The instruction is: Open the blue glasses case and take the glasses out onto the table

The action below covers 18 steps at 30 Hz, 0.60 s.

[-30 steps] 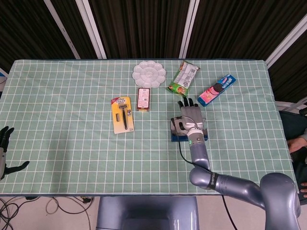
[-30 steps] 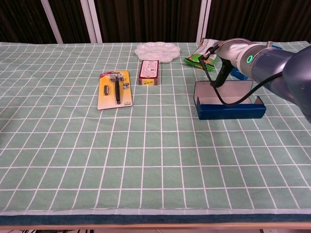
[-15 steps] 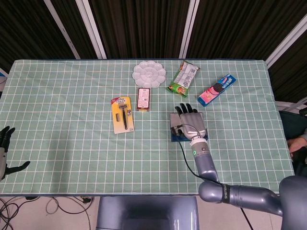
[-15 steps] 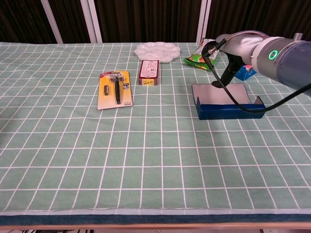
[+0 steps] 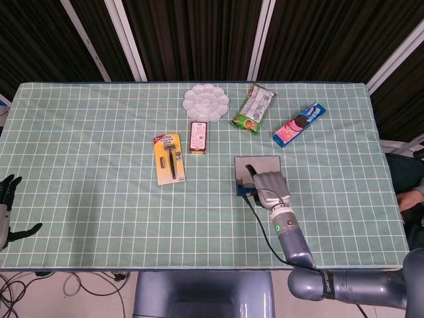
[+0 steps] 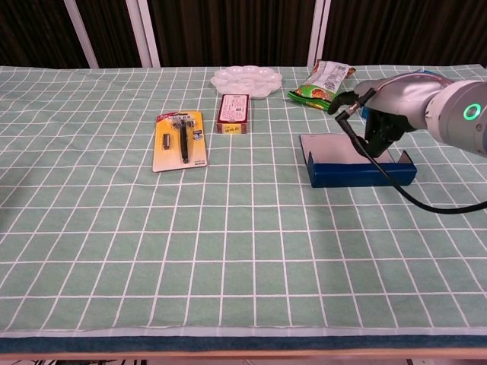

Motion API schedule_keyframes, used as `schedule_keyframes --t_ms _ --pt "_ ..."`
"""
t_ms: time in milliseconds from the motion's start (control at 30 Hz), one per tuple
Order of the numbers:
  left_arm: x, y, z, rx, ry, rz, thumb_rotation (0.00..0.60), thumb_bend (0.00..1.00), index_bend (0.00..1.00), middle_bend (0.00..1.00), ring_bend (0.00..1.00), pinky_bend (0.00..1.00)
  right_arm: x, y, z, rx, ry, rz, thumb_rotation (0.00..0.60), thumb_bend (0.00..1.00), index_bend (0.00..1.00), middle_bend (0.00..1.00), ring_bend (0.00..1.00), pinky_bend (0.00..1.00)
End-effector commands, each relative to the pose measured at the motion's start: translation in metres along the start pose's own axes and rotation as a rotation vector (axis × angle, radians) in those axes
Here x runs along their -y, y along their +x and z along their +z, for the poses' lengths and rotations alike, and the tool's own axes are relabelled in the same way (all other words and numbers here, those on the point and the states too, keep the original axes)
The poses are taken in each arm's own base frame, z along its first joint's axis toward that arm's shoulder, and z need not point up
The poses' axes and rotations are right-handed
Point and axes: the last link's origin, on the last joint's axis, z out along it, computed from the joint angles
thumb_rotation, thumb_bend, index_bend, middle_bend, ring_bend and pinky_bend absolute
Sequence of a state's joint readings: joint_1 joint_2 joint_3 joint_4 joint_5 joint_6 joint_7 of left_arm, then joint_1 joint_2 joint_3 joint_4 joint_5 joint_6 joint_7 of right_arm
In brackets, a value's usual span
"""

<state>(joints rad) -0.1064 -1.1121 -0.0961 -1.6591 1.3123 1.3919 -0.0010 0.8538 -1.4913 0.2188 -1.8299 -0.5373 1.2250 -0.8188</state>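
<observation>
The blue rectangular glasses case is lying open on the green checked tablecloth, right of centre, w/ its grey lid flat toward the far side. The right hand is now sitting over the near right part of the case; 1 s ago it was further away, over the lid's far edge w/ fingers pointing at the snacks, so it is pulling back toward the near edge. In the chest view the right hand is hanging above the case's right end, fingers curled downward; whether it is holding anything cannot be told. Glasses are not discernible in either view. The lid is lying lower than 1 s ago, when it stood more upright.

The left hand is resting off the left table edge, fingers apart, holding nothing; unchanged.

Other items are staying put:
- Yellow razor blister pack, left of case.
- Small red box, far left of case.
- White round paint palette, far side.
- Green snack bag, right of palette.
- Blue-pink cookie pack, far right.
</observation>
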Motion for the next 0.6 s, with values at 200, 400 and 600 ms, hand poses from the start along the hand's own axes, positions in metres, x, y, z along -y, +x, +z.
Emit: schedule_keyframes --t_ms 200,400,600 --pt "0.000 0.000 0.001 0.004 0.001 0.000 0.600 0.04 0.00 0.00 0.00 0.00 0.002 -0.022 0.000 0.093 -0.032 0.026 0.600 0.76 0.15 1.00 1.00 1.00" --pt "0.001 0.000 0.001 0.006 0.003 0.000 0.600 0.04 0.00 0.00 0.00 0.00 0.007 -0.031 0.001 0.119 -0.035 0.032 0.600 0.76 0.15 1.00 1.00 1.00" --pt "0.001 0.000 0.002 0.004 0.005 -0.001 0.600 0.04 0.00 0.00 0.00 0.00 0.010 -0.037 0.001 0.132 -0.033 0.044 0.600 0.76 0.18 1.00 1.00 1.00"
